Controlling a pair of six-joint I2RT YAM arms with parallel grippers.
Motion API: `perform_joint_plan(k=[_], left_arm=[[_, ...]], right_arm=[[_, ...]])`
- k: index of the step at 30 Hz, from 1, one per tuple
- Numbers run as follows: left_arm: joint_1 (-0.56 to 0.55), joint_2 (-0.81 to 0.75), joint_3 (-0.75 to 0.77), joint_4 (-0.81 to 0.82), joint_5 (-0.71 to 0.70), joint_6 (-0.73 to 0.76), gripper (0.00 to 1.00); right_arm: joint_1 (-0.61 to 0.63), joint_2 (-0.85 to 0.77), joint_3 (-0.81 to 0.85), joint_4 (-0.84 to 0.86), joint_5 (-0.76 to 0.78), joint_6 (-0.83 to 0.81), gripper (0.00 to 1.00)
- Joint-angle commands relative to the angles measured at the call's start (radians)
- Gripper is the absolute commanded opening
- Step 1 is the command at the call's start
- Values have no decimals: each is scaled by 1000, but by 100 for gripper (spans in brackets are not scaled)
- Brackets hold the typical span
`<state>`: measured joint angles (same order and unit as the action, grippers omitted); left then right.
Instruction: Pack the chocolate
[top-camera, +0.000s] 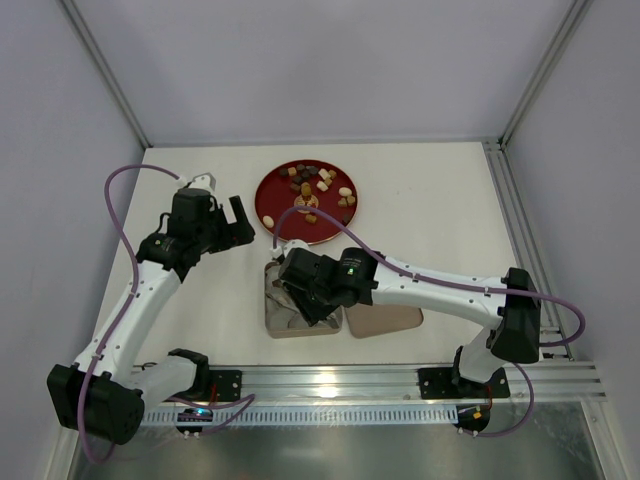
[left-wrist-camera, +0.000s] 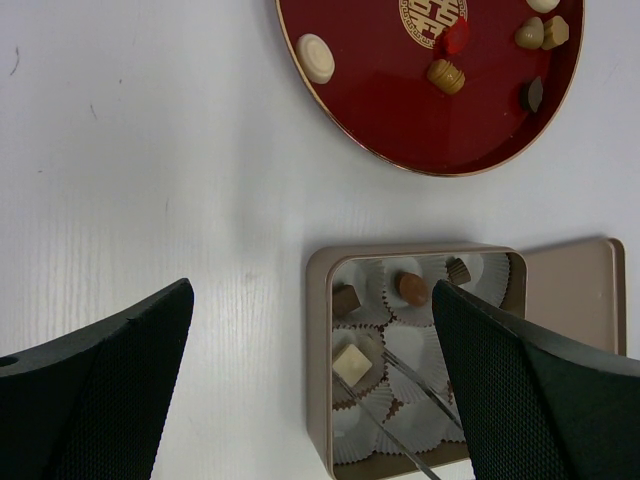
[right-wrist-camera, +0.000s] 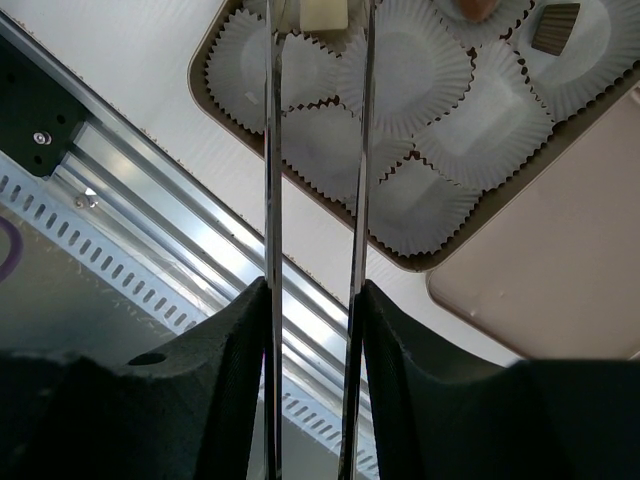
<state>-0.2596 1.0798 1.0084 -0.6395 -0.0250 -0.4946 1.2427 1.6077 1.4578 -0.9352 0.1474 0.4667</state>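
Note:
The chocolate (top-camera: 315, 183) lies scattered on a red round plate (top-camera: 275, 195). A tan box (left-wrist-camera: 316, 350) lined with white paper cups holds a dark square piece (left-wrist-camera: 345, 299), a brown oval piece (left-wrist-camera: 410, 288), a dark piece (left-wrist-camera: 458, 269) and a cream-white square piece (left-wrist-camera: 352, 363). My right gripper (right-wrist-camera: 315, 290) is partly open around thin metal tongs (right-wrist-camera: 272, 150). The tong arms stand spread on either side of the cream-white piece (right-wrist-camera: 322, 14), which rests in its cup. My left gripper (left-wrist-camera: 312, 290) is open and empty above the table, just left of the box.
The box lid (top-camera: 385, 322) lies flat to the right of the box. The right arm (top-camera: 440, 285) reaches across the near table over the box (top-camera: 275, 325). An aluminium rail (right-wrist-camera: 150, 200) runs along the near edge. Enclosure walls surround the table.

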Motion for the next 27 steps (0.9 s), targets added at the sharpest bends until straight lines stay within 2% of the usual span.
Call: perform_joint_plan(k=[1,9,13,20,21,27], left_arm=[[6,-12,-2,31,7,-5,100],[5,-12,-1,31,8,-5,100],[6,-11,-1,32,10,-5,100],[6,-12,-1,31,11,-7,100],[6,-12,-2,31,13,-7,100],[6,-11,-4,32,14,-7,100]], right_arm=[[6,-6,19,35,12,-3,43],[3,-32,42,12,60,-13,44],[-54,-75,75,-7,60,-52,44],[-281,-100,142,-17,41,-154,43],[-332,-77,157,-14,32,-164,43],[-466,40,217,22,-26,-256,43]])
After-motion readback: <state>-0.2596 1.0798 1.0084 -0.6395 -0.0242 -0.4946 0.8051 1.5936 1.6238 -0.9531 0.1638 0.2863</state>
